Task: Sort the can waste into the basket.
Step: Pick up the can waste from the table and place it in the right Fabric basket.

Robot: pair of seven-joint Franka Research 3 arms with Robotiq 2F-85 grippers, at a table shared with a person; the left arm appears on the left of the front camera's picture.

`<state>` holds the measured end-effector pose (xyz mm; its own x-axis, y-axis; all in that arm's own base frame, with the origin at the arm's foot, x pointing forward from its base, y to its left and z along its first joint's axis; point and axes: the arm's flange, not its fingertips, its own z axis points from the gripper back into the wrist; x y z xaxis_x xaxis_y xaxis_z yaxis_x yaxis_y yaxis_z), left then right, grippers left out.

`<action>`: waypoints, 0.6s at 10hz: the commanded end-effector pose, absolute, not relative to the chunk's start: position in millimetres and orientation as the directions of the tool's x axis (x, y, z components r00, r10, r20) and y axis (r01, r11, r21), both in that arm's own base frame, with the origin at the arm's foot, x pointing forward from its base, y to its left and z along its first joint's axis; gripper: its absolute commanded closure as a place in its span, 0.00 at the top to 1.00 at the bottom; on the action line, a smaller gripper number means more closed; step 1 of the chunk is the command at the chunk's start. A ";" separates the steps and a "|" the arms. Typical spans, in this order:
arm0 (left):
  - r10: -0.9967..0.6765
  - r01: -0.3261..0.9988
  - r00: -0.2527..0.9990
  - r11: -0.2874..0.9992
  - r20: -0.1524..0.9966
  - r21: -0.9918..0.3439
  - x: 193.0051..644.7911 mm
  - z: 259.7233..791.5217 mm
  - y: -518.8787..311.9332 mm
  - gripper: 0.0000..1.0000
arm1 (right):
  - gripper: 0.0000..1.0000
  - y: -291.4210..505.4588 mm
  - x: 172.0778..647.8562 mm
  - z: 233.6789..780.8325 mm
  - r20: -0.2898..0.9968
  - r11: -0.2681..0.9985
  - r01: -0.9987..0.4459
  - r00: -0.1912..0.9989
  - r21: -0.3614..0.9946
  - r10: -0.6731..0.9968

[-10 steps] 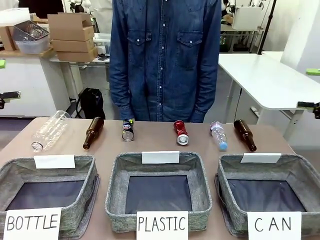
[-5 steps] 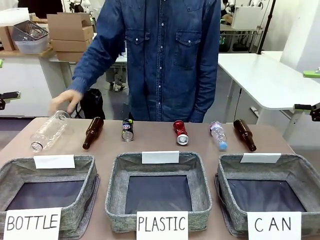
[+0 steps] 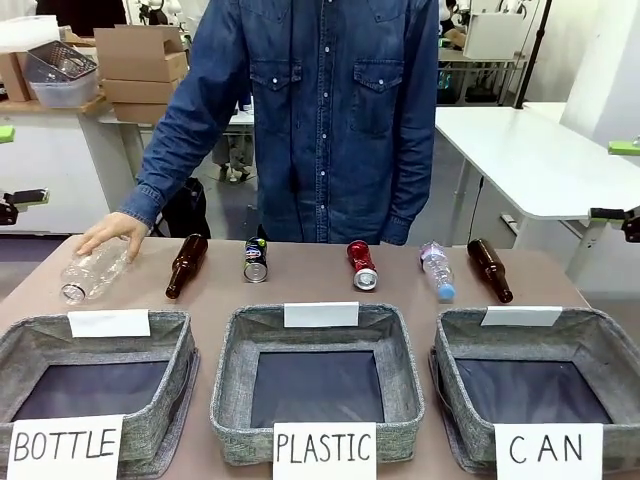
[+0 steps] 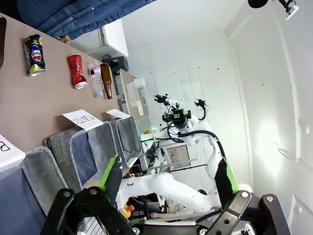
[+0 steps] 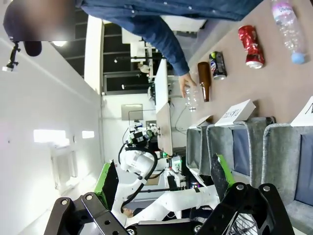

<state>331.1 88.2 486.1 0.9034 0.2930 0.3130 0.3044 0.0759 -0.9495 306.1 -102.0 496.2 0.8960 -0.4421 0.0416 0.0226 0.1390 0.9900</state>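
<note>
**A hand is laid on a bottle; the cans are not yet moved**

A change is seen at the far left of the table. A moment ago the person's arm was hung down by the side. Then it was swung out, and now the person's hand is laid on top of the big clear bottle. The fingers are spread over it, but it cannot be told if it is gripped. The bottle looks to have been nudged a little.

Not much is changed for the job. A plastic bottle is touched, not a can, so the can sorting is judged to be not yet begun.

The red can is laid on its side in the middle of the far row. The dark can is laid to its left. Both are well apart from the CAN basket, which is set at the near right with nothing in it.

The left gripper is spread wide and nothing is held in it. The right gripper is spread wide too, with nothing held. The cans are seen far off from both.

These are counted:
- Two cans.
- Two brown bottles.
- Two clear bottles, the big one and a small clear bottle.
- Three baskets: the BOTTLE basket, the PLASTIC basket and the CAN basket.
</note>
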 end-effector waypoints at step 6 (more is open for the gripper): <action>0.301 0.318 0.895 0.085 0.329 -0.944 328.7 490.0 89.5 1.00 | 1.00 43.3 346.9 484.4 0.417 0.646 -0.238 0.898 0.726 -0.138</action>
<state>329.9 90.5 487.6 0.8997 0.2997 0.3173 0.3071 0.0818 -0.9481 329.5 37.0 509.1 0.9094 -0.1229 0.3974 -0.2456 0.6125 0.7513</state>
